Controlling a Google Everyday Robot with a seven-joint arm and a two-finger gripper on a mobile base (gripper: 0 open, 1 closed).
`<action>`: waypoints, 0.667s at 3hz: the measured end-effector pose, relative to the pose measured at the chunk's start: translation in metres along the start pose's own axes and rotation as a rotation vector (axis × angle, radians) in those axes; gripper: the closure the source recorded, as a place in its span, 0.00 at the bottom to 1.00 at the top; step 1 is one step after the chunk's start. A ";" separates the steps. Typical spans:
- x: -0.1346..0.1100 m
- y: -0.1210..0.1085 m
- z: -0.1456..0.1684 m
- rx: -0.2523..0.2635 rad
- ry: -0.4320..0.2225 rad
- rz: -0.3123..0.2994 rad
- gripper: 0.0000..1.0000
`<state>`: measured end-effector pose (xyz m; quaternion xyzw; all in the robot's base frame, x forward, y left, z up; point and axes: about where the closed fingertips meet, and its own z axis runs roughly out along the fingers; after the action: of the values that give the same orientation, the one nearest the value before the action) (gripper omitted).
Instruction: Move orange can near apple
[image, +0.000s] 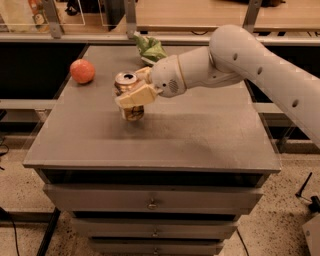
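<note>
The orange can (127, 81) is held in my gripper (133, 93), whose fingers (135, 96) close around its sides. It stands over the table's left middle; its base (134, 114) is at or just above the surface. The can's silver top with pull-tab faces up. The apple (82, 71), round and reddish-orange, lies at the table's far left, well apart from the can. My white arm (235, 55) reaches in from the right.
A wrinkly green snack bag (149, 48) lies at the table's far edge just behind the gripper. The grey table (210, 135) tops a drawer cabinet (150, 202). A counter with shelves runs behind.
</note>
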<state>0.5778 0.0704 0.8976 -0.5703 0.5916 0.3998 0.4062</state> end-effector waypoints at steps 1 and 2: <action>-0.021 -0.014 0.013 0.005 0.021 -0.017 1.00; -0.017 -0.040 0.040 0.038 0.045 -0.007 1.00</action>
<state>0.6193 0.1124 0.8991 -0.5734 0.6060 0.3741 0.4050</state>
